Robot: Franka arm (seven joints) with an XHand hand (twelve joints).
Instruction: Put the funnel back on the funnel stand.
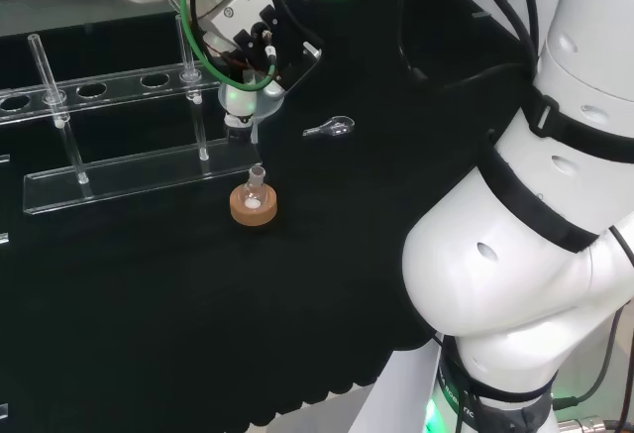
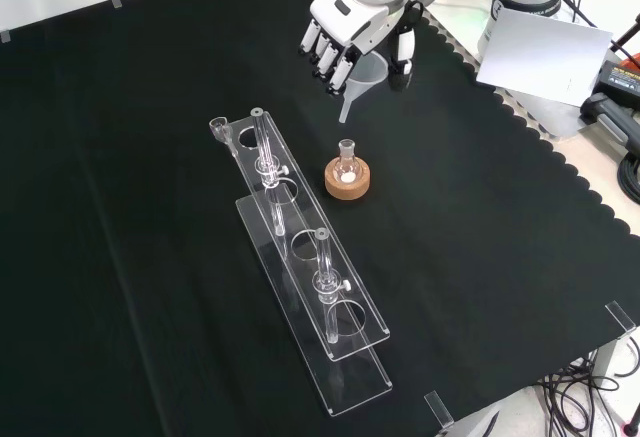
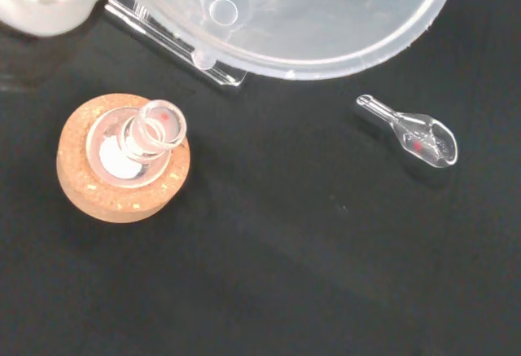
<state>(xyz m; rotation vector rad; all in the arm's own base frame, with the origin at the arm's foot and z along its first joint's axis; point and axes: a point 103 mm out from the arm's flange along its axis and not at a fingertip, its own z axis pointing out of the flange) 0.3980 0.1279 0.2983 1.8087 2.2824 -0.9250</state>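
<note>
Front view: hand (image 2: 350, 32) at upper centre of the frame, fingers curled round the clear funnel (image 2: 362, 79), bowl tucked against the palm, spout slanting down and to the left, well off the black cloth (image 2: 120, 207). Below the spout, a small round flask (image 2: 346, 163) upright in a cork ring (image 2: 347, 178), apart from the funnel, near the frame's middle. Left of the cork ring, the clear funnel stand (image 2: 300, 257), a long two-tier rack with round holes, running from centre-left down toward the lower middle; upright posts rising from it. Funnel clear of the rack, above and to the right of its upper end. Head view: hand (image 1: 238, 32) at upper centre, clasping the funnel (image 1: 248, 101), stem pointing down just above the flask (image 1: 257, 181) on the cork ring (image 1: 255, 205); funnel stand (image 1: 119, 170) stretching leftward across the upper left, its right end close beside the funnel's stem. Right of the funnel, a small clear glass scoop (image 1: 332, 129) lying flat on the cloth, apart from everything else. Wrist view: funnel's (image 3: 293, 14) wide bowl across the upper edge, spout opening seen from inside; flask (image 3: 151, 132) neck and cork ring (image 3: 122, 160) at left; scoop (image 3: 415, 132) at right, possibly a trace of red inside, hard to say. Corner of the rack's base plate (image 3: 183, 50) peeking from under the bowl.
</note>
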